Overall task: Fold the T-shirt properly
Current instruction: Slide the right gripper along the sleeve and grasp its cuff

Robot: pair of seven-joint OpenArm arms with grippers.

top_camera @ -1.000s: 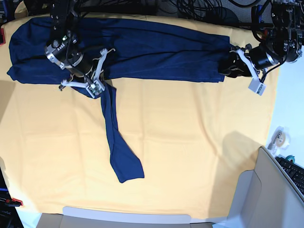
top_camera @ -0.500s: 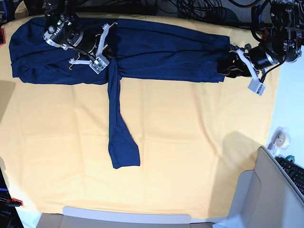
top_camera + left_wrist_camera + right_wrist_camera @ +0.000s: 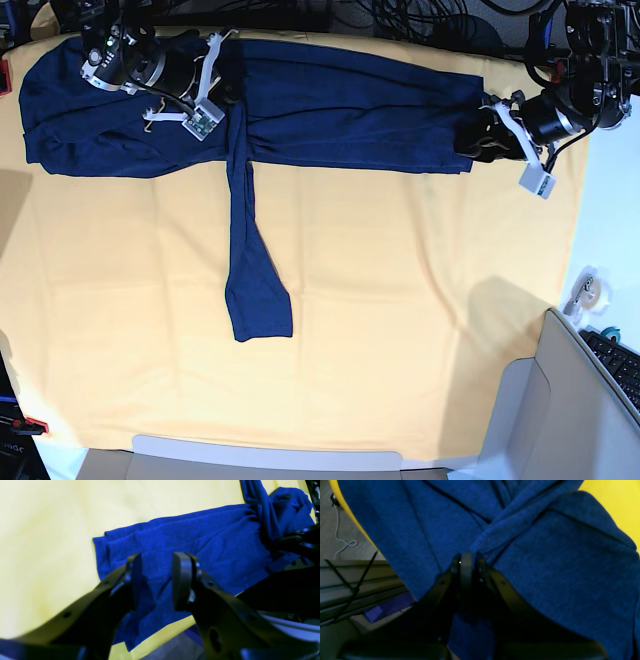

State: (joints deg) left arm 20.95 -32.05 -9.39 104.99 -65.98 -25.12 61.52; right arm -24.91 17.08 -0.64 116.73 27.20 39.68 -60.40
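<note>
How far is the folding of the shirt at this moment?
Done: the navy T-shirt lies as one long band across the far side of the yellow table cloth. In hand: the right hand pinches the sleeve's upper part over that band; the left hand waits open at the band's other end. Left: the sleeve end hangs out, and the band needs folding shorter.

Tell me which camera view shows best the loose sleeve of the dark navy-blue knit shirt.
The base view: the sleeve lies full-length down the yellow cloth. The left wrist view shows only its twisted top; the right wrist view shows shirt folds, sleeve unclear.
</note>
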